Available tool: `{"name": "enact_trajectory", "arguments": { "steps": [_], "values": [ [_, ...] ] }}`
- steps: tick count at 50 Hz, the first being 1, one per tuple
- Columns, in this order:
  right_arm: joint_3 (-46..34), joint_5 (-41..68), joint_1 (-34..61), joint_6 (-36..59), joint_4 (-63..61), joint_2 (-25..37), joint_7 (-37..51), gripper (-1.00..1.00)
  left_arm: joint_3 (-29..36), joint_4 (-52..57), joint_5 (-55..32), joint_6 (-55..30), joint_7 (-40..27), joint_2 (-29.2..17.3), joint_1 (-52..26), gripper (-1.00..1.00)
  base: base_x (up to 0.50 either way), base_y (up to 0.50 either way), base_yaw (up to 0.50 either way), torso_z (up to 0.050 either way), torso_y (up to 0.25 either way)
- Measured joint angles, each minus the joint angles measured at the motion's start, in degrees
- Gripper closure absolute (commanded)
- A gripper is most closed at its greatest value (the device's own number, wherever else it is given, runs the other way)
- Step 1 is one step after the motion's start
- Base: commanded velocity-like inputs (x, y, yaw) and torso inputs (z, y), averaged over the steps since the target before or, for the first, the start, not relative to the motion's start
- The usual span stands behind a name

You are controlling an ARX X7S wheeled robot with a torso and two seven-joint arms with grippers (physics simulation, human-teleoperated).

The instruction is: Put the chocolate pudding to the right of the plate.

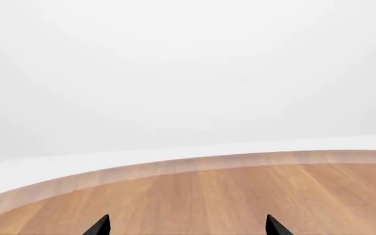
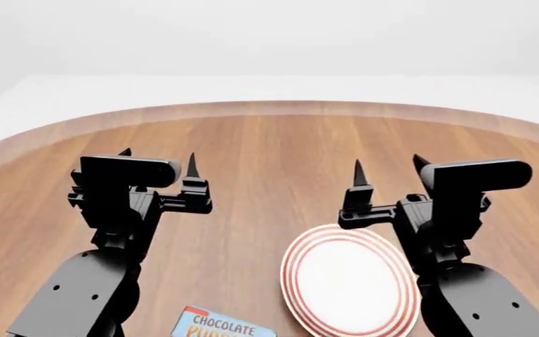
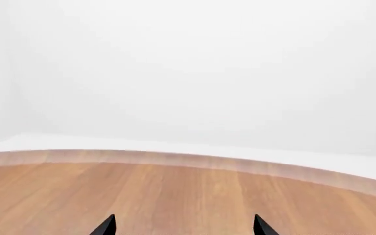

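With both claws, left (image 2: 157, 163) and right (image 2: 387, 171), spread and empty above the round wooden worktop (image 2: 269, 151), I judge nothing begun: next I reach the brown-and-blue chocolate pudding carton (image 2: 221, 326) at the frame's bottom edge, left of the red-ringed white plate (image 2: 349, 284).

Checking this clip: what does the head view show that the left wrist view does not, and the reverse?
Only the head view shows the round white plate with red rings, the light-blue-topped chocolate pudding carton at the bottom edge left of it, and both black arms with open end effectors, left and right. The left wrist view alone adds nothing beyond its own end effector fingertips. Both show the round wooden table and white surroundings.
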Motion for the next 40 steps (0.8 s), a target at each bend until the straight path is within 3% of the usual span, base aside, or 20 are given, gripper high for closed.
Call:
{"name": "enact_trajectory", "arguments": {
  "steps": [16, 30, 40],
  "values": [
    [-1.61, 1.85, 2.64, 8.19, -3.82, 2.22, 0.56, -1.00, 0.29, -0.12, -0.40, 0.37, -0.28, -0.35, 0.15, -1.00, 0.00, 0.00, 0.00, 0.000, 0.001],
    [0.43, 14.73, 8.90, 28.58, -10.13, 7.67, -5.46, -1.00, 0.44, -0.35, -0.76, 0.75, -0.52, -0.64, 0.16, -1.00, 0.00, 0.00, 0.00, 0.000, 0.000],
    [1.36, 24.85, 12.91, 35.85, -10.71, 12.23, -7.51, -1.00, 0.59, -0.44, -0.98, 0.87, -0.76, -0.86, 0.04, -1.00, 0.00, 0.00, 0.00, 0.000, 0.000]
  ]
}}
